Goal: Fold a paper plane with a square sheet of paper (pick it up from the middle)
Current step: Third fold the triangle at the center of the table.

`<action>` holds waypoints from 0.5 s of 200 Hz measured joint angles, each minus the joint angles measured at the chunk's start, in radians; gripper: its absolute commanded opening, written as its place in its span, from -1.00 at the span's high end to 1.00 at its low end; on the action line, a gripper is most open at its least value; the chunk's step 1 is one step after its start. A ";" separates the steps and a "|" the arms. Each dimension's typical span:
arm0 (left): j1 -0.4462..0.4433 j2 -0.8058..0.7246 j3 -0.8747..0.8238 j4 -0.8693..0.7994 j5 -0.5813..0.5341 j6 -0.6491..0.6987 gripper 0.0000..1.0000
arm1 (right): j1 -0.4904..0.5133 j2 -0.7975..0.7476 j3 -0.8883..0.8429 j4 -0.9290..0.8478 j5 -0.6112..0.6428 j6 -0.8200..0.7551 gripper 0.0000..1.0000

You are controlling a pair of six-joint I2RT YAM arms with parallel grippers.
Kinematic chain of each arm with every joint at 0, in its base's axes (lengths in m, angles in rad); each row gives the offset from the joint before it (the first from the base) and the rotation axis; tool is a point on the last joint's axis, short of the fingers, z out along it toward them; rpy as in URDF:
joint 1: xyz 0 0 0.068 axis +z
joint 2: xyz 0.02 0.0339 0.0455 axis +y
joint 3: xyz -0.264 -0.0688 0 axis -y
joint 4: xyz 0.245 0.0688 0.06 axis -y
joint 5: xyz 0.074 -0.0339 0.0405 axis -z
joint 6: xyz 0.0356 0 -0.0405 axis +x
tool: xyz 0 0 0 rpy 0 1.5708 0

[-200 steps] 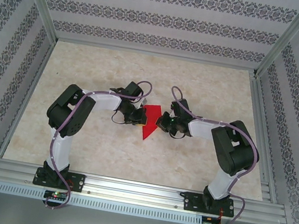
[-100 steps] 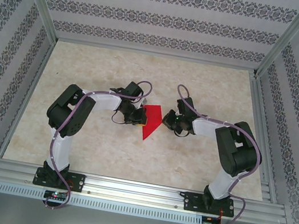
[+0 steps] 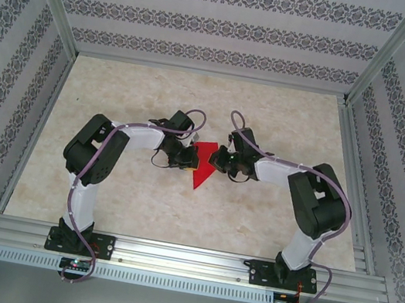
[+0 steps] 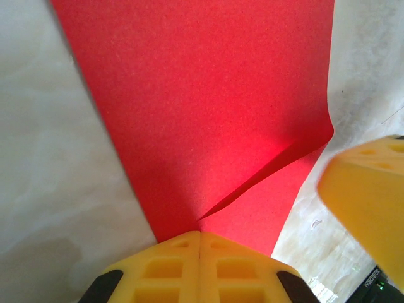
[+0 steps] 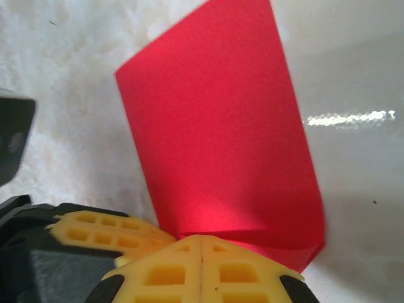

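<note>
left gripper: jaws closed flat, pads meeting with no gap. The tips sit on the near corner of the paper. Cannot tell whether it is pinching the paper or just pressing it down.
right gripper: also closed tight, tips at the curled edge of the paper. Cannot tell whether it grips or pushes.
spacing: the two grippers face each other across the paper, close together. In the left wrist view the right one's yellow finger sits just beside the paper's edge.
paper sheet: bright red, mid-table between the grippers. It is not a flat square; it tapers to a point toward the arm bases. One flap is folded over with a slanting crease, and one side is lifted and rolled rather than creased flat.
handling: judged very light, thin and floppy. It should slide easily on the smooth top, take creases for good, and crumple or tear if squeezed hard or pulled from both sides.
where to hold: an edge or fold line, fingertips only, with one gripper pinning the flat part while the other works the flap. The middle lies flat on the table, so it looks hard to get a finger under.
table: pale, marbled and smooth.
surroundings: patterned walls and frame rail, both well apart from the paper.
in the way: mainly the grippers themselves. There is little room between them, so the fingers could bump. Wrist cables loop near the work.
</note>
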 measured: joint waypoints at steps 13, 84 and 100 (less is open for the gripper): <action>0.000 0.000 0.000 0.000 -0.002 0.000 1.00 | -0.002 0.021 0.002 -0.001 0.000 0.000 0.92; -0.005 0.000 -0.001 0.000 -0.011 0.000 1.00 | -0.074 0.042 -0.016 0.016 -0.037 0.000 0.92; -0.005 -0.001 -0.003 0.002 -0.011 0.000 1.00 | -0.090 0.040 -0.016 0.015 -0.038 0.000 0.92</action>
